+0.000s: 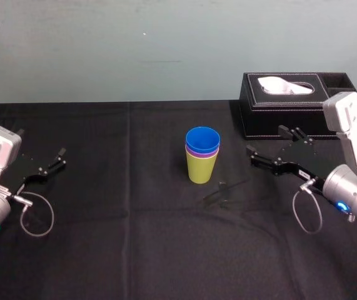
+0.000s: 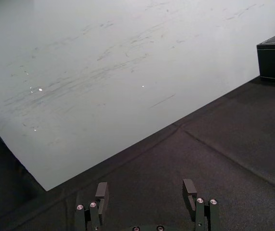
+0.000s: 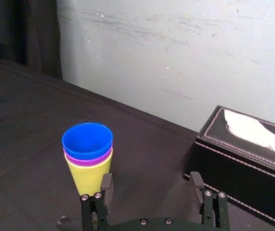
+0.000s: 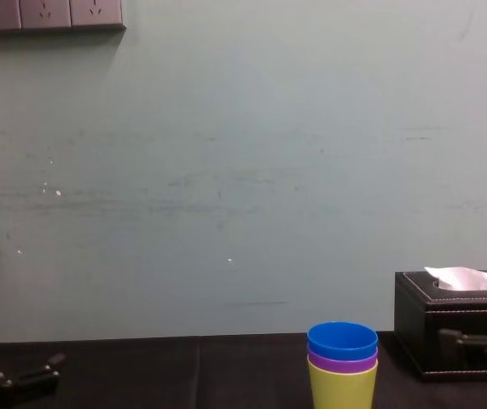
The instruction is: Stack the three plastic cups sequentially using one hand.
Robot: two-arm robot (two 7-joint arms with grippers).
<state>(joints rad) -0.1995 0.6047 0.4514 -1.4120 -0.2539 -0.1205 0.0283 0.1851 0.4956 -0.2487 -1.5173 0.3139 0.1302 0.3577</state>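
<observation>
A black cloth covers the tabletop (image 1: 134, 244), and a pale grey-green scuffed wall (image 1: 134, 50) stands behind it, with a row of wall sockets (image 4: 47, 14) high on the left. A black tissue box (image 1: 275, 119) with white stitching sits at the back right, a white tissue poking out. At mid-tabletop the three cups stand nested upright: yellow-green cup (image 1: 201, 170) lowest, purple cup (image 1: 202, 152) inside it, blue cup (image 1: 202, 137) on top. The right claw (image 3: 151, 182) hangs just right of the stack, released wide, touching nothing. The left claw (image 2: 145, 190) is parked far left, also spread and empty.
</observation>
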